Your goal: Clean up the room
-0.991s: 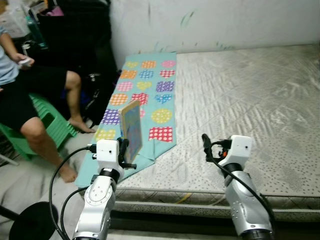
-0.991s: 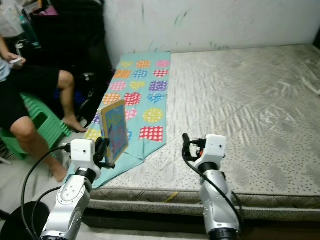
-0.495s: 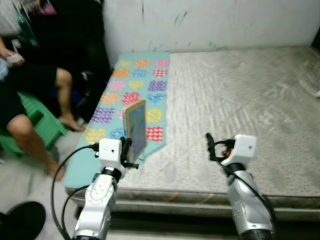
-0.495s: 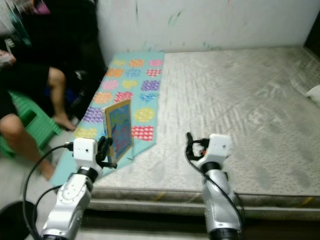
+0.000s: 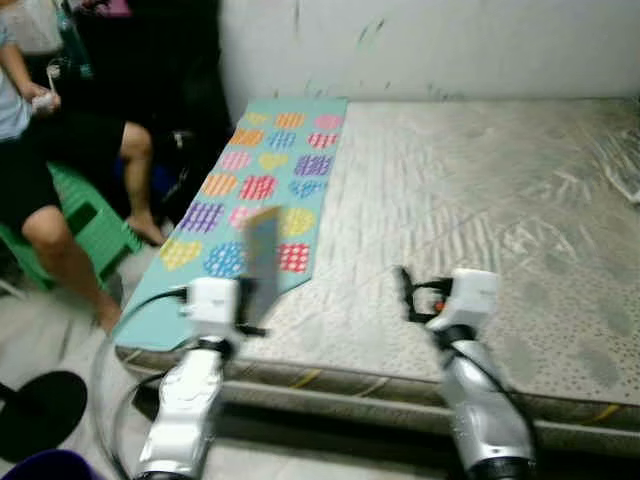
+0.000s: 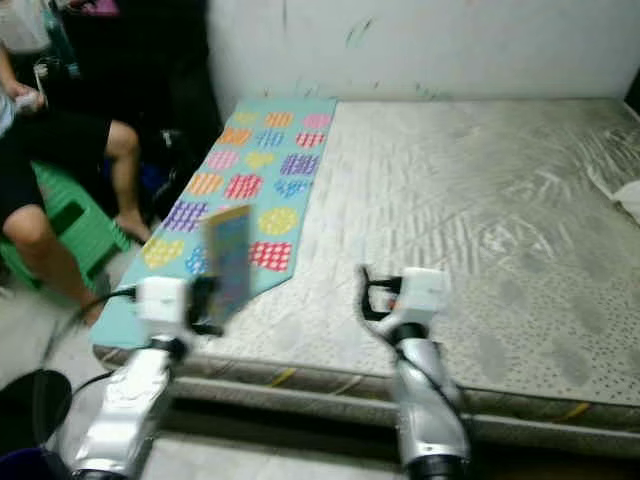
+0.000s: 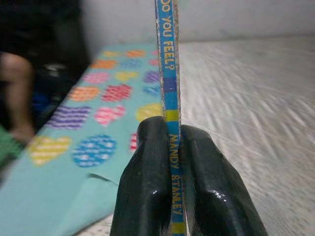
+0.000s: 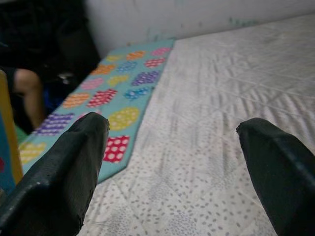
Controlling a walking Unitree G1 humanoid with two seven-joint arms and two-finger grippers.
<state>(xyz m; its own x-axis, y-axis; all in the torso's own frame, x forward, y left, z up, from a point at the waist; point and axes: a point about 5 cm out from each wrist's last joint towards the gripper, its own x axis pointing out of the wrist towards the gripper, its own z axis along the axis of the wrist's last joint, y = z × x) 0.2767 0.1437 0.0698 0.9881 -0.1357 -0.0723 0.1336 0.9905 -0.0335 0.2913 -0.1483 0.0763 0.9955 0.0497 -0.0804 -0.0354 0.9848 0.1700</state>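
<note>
Book (image 7: 167, 73) still upright, thin blue-spined, pinched in left tool (image 7: 172, 172), right tool (image 8: 172, 162) spread empty over mattress (image 5: 480, 190)

left gripper (image 7: 170, 196) clamped, right gripper (image 8: 172, 162) apparently spread.

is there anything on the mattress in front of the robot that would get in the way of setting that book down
Nothing visible does. The left gripper holds the book upright by its spine over the near edge of the mattress. Ahead lies the flat heart-patterned cloth and bare mattress. The right gripper hangs open, apart from the book.
</note>
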